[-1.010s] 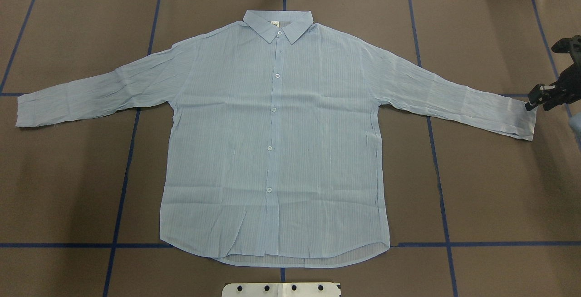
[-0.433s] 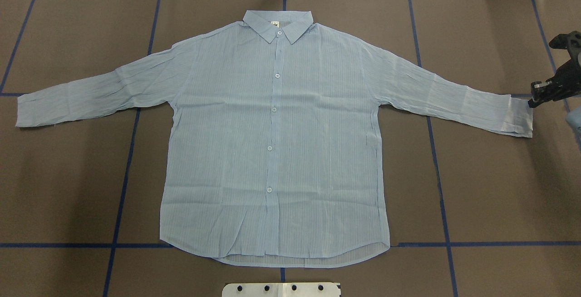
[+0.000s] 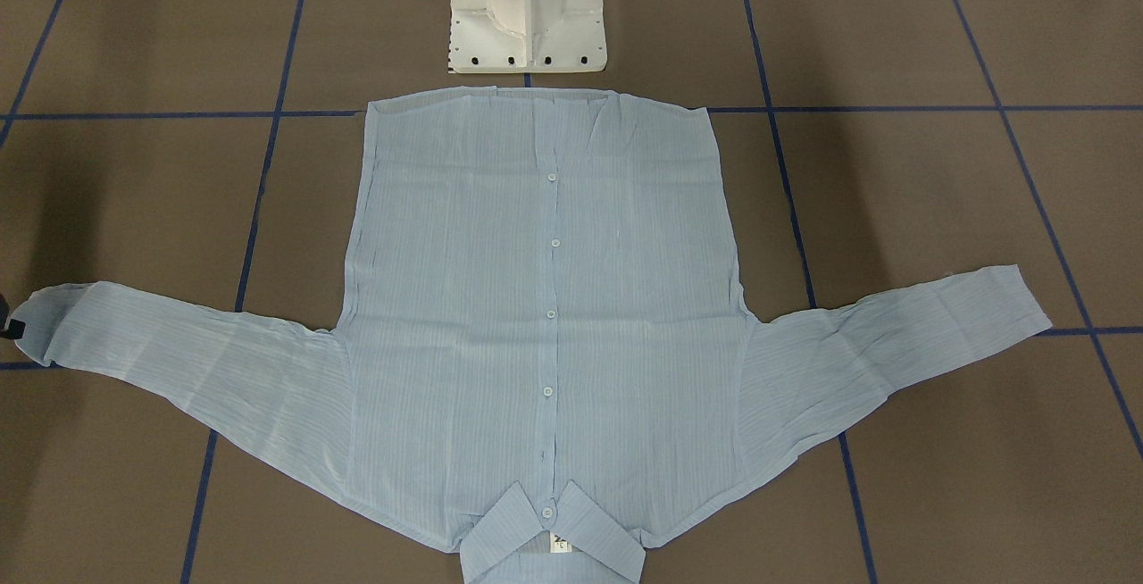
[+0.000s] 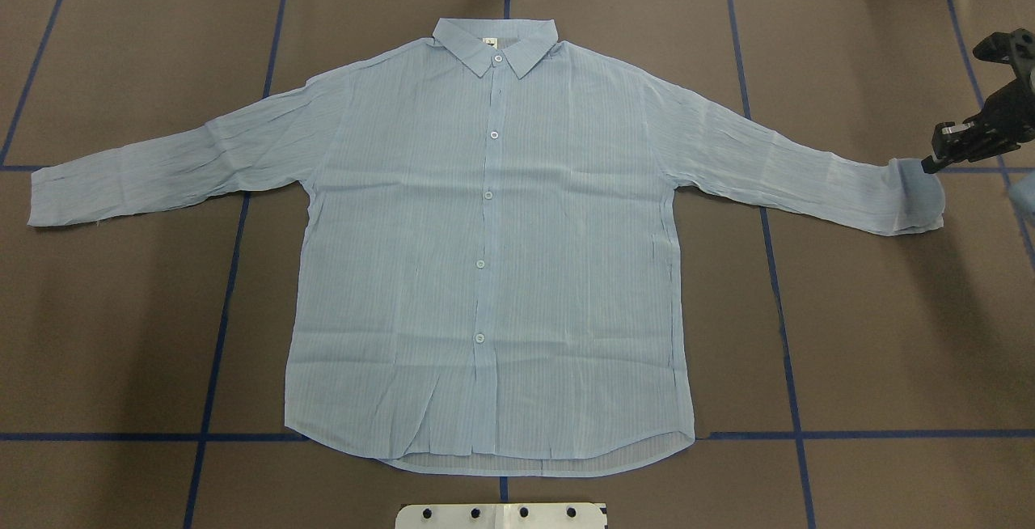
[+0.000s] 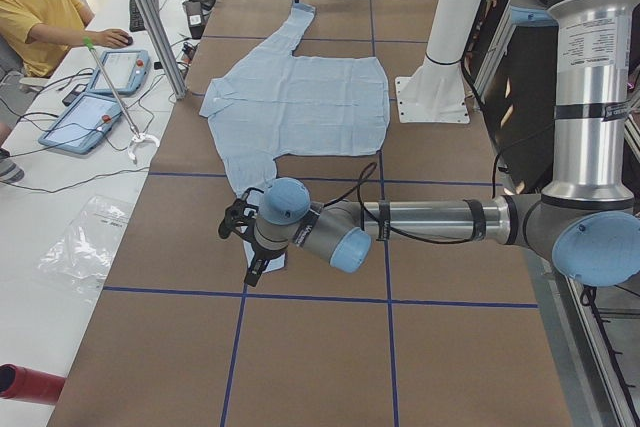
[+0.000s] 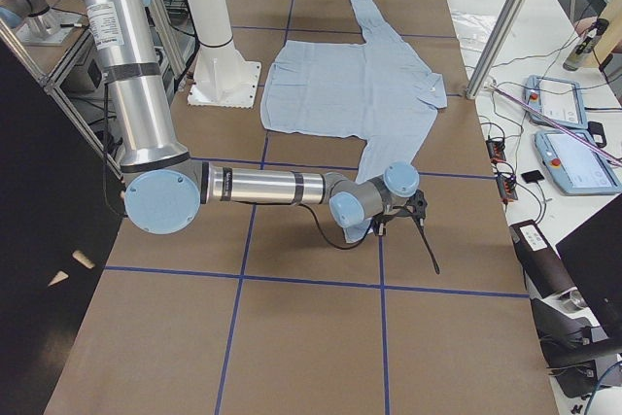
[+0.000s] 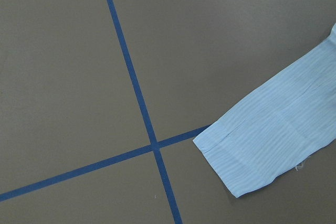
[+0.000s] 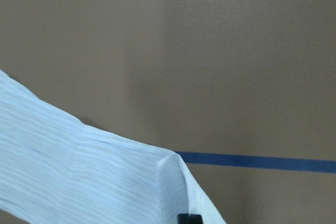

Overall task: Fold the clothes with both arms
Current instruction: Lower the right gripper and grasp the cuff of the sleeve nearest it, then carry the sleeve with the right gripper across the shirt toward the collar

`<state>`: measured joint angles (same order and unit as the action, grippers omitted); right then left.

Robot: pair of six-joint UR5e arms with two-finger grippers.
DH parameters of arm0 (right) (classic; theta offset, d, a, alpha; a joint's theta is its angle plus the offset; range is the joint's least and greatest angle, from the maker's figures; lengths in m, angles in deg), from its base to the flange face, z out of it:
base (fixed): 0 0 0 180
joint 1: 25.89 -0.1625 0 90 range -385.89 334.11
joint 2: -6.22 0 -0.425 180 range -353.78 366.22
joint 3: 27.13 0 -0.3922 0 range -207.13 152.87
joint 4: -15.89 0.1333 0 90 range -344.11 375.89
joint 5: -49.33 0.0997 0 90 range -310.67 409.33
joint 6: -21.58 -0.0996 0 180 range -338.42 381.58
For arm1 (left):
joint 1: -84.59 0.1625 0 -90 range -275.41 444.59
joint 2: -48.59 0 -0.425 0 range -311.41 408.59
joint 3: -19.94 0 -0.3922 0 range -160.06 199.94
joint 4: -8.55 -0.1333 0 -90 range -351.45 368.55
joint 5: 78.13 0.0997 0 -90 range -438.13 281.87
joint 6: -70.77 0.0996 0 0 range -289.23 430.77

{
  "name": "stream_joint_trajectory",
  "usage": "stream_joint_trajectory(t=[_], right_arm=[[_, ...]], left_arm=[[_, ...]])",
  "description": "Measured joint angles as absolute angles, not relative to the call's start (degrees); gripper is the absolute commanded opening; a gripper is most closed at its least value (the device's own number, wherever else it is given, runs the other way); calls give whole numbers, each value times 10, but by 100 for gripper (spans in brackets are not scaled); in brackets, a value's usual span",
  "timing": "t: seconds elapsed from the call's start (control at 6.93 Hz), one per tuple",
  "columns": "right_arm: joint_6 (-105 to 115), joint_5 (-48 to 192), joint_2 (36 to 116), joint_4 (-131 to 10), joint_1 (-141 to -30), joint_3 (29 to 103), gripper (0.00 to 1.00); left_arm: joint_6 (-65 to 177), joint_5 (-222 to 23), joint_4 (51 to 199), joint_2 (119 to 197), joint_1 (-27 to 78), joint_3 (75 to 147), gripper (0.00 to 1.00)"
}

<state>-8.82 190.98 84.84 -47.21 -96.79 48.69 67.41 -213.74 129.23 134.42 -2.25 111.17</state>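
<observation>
Front-facing view: the shirt [image 3: 545,298] lies spread flat mid-table [image 3: 893,209], hem toward the robot-side edge.

Overhead: the right pincer [image 4: 930,164] pinches the right cuff [image 4: 918,197], which is curled up near the table's right end.

Left-side view: the left pincer [image 5: 254,265] is near the table's left end; I cannot tell whether it is spread or pressed together.

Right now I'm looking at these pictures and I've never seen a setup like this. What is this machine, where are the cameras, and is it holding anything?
It is a robot with two jointed metal arms on a white base, each ending in a two-finger gripper. Two cameras look down on the table, one from behind the robot and one facing it. Two more watch from the table's ends, and one sits on each wrist. A light blue shirt lies flat, buttoned, with its sleeves spread. The right gripper holds one cuff, raised off the table. The left gripper hangs near the other cuff; whether it is open I cannot tell.
</observation>
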Motion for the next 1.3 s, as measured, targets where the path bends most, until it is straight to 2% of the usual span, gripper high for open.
stream_joint_trajectory(t=[0.43,0.87,1.15,1.3], right_arm=[[-257,1919,832,-467,-912,570,0],[-489,1879,722,-467,-825,593,0],[-603,1772,614,-470,-752,551,0],[-642,1731,533,-470,-730,489,0]], left_arm=[[673,-2137,1293,1344,-22,1113,100],[674,-2137,1293,1344,-22,1112,100],[675,-2137,1293,1344,-22,1112,100],[674,-2137,1293,1344,-22,1112,100]])
